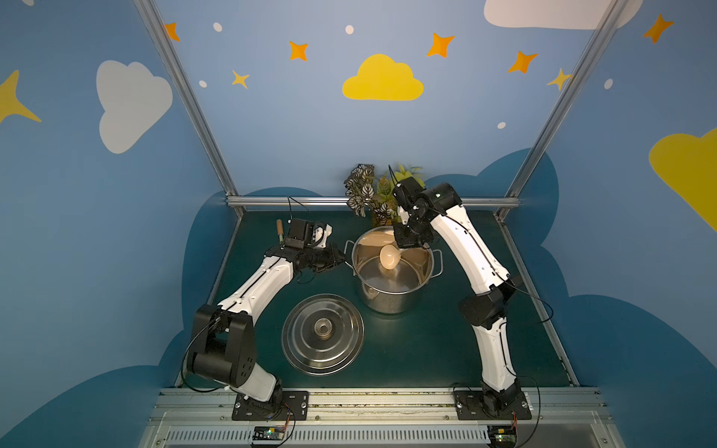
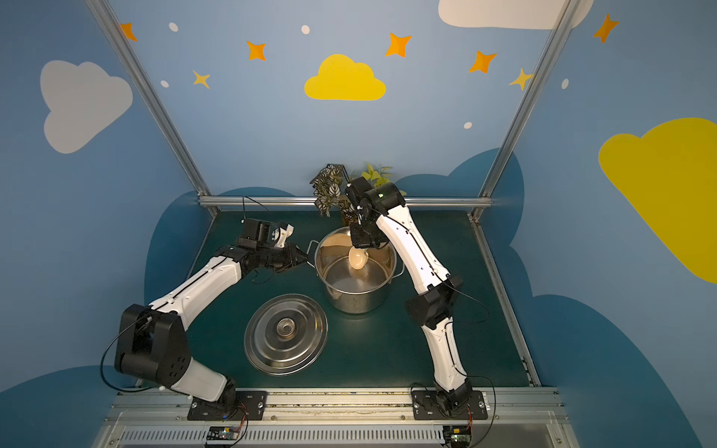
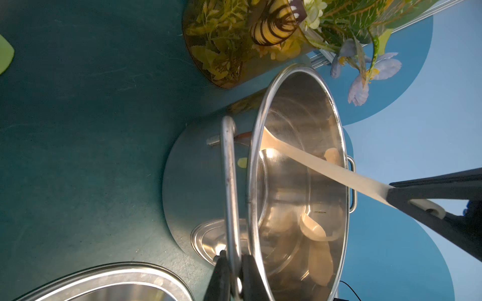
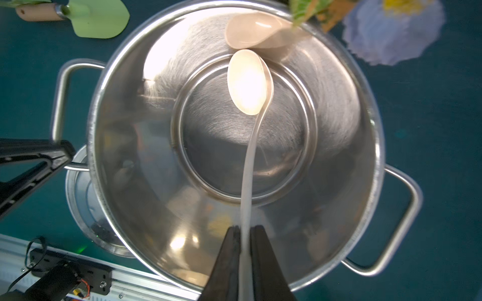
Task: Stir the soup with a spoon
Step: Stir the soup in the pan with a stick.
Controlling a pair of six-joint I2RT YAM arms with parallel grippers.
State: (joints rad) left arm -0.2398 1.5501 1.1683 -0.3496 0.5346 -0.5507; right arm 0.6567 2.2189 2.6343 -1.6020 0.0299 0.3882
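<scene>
Lying nearest the arm bases, the lid sits flat on the mat, with the open pot just behind it. The left gripper is clamped on the pot's loop handle. The right gripper pinches the spoon high on its thin handle, its bowl low over the bare, shiny floor. The plastic spoon looks light, a little bendy and slick, so I judge a firm hold near the handle's end suits. The right wrist view shows the trowel blade, whereas a top view catches only its wooden handle. The plant stands farthest back.
</scene>
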